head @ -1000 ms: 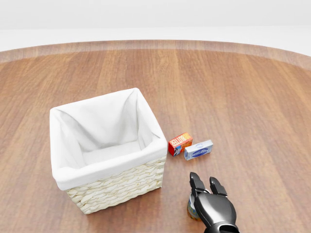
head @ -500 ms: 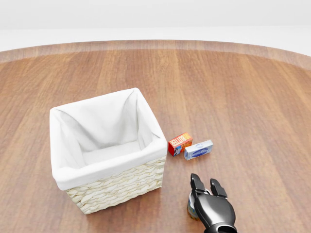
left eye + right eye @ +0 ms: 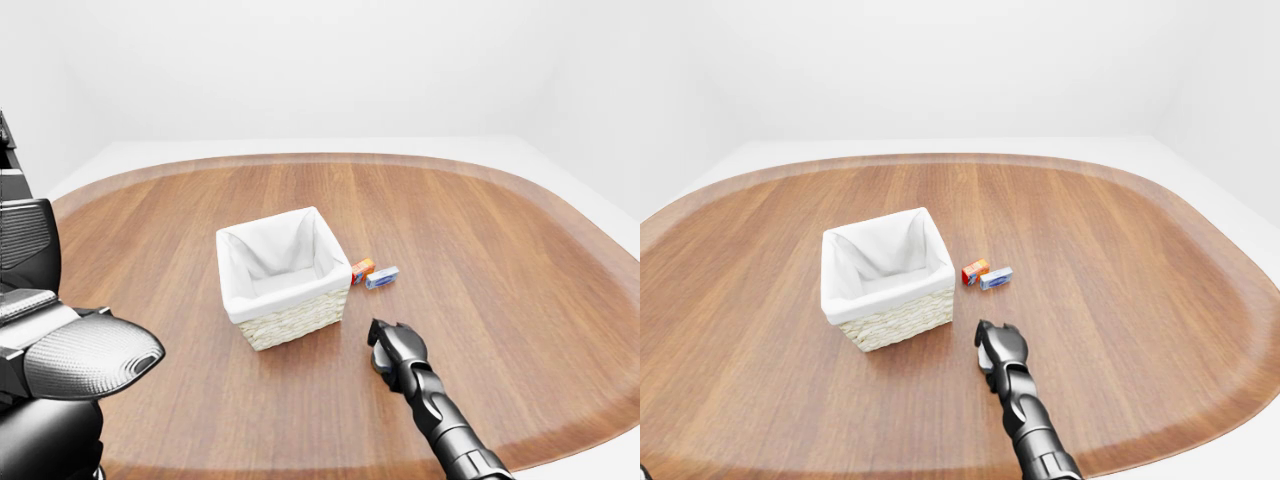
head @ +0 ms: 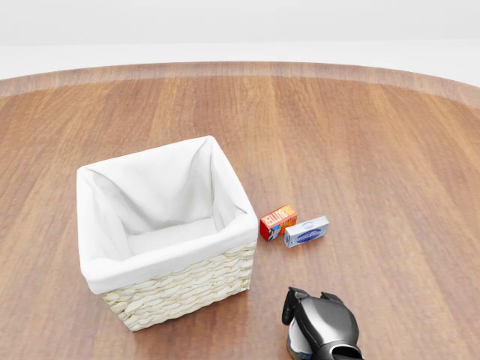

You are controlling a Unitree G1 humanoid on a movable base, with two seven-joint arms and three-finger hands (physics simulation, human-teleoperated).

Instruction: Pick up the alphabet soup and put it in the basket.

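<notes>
- Grasp stage: right hand [image 4: 321, 326], at the lower right of the head view, has its fingers curled over the alphabet soup [image 4: 295, 346], a can mostly hidden beneath it; whether the grip is firm cannot be told.
- Basket [image 4: 180, 288], white-lined and open, sits left of the hand, just beside it.
- Orange box [image 4: 277, 222] and blue box [image 4: 305, 232] lie above the hand.
- Next move, as a judgement: lift the can above the rim, carry leftward, release inside.

We count one basket [image 4: 166, 225], two small boxes, one red [image 4: 277, 222] and one blue [image 4: 306, 232], one can [image 4: 298, 346] under our hand [image 4: 319, 315], all on one desk [image 4: 375, 150].
</notes>
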